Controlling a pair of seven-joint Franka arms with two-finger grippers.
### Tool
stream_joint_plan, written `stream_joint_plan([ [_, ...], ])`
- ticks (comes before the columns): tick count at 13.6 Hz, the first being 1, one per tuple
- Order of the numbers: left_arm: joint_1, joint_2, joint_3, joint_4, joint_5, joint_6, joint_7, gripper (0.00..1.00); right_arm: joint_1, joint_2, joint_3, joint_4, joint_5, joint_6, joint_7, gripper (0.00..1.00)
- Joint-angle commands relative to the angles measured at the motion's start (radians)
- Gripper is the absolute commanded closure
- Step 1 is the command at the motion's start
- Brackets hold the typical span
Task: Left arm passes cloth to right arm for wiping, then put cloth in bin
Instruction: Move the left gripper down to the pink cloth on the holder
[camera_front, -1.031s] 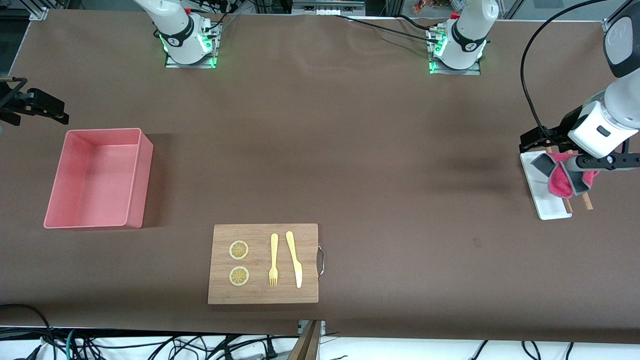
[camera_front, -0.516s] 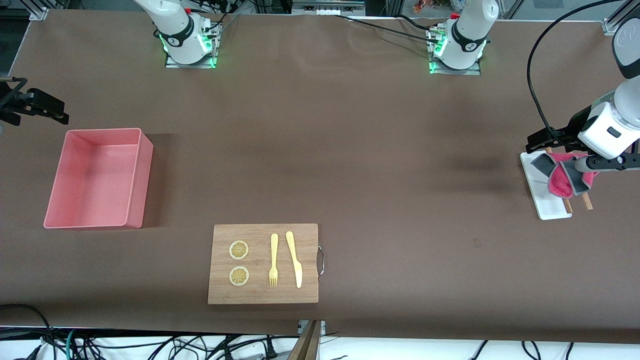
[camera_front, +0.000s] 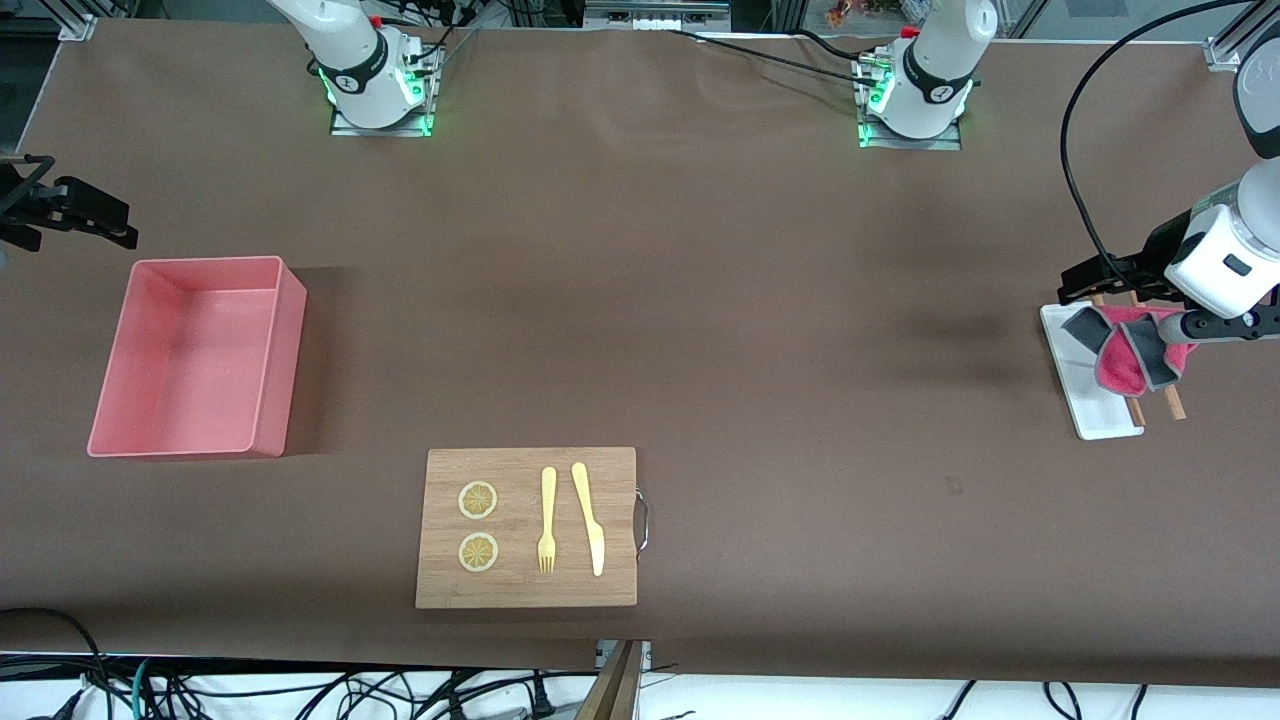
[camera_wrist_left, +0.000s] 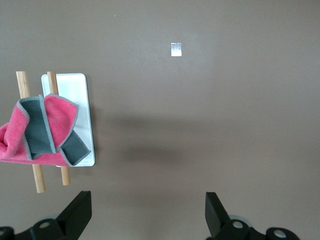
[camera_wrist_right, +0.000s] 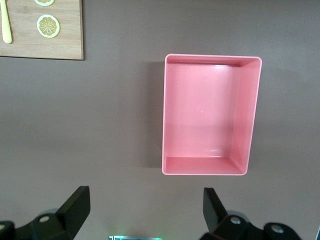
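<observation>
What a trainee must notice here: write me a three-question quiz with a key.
1. True or false: the bin is empty.
2. What does the cloth rest on? A) cutting board B) wooden sticks and white tray C) the bin
3. Fill in: the left pincer is ____ (open/shut).
Key: 1 true; 2 B; 3 open.

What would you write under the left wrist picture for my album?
Open left gripper over bare table, with the pink-and-grey cloth draped on two wooden sticks across a white tray.
</observation>
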Motion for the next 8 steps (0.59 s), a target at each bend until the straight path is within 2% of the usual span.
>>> stream_joint_plan([
  [1,0.076,0.105,-0.004,0.075,0.022,-0.012,0.067,0.0,-0.011,-0.01,0.008,-0.013,0.015,0.008,0.006,0.0],
  [3,0.137,0.199,-0.001,0.13,0.02,-0.012,0.16,0.0,-0.011,-0.009,0.008,-0.013,0.015,0.008,0.006,0.0],
  [6,0.221,0.306,0.002,0.153,0.028,0.008,0.237,0.0,-0.011,-0.009,0.008,-0.013,0.016,0.009,0.008,0.0],
  [8,0.234,0.374,0.0,0.202,0.147,0.013,0.278,0.0,-0.009,-0.007,0.008,-0.013,0.016,0.009,0.006,0.0],
])
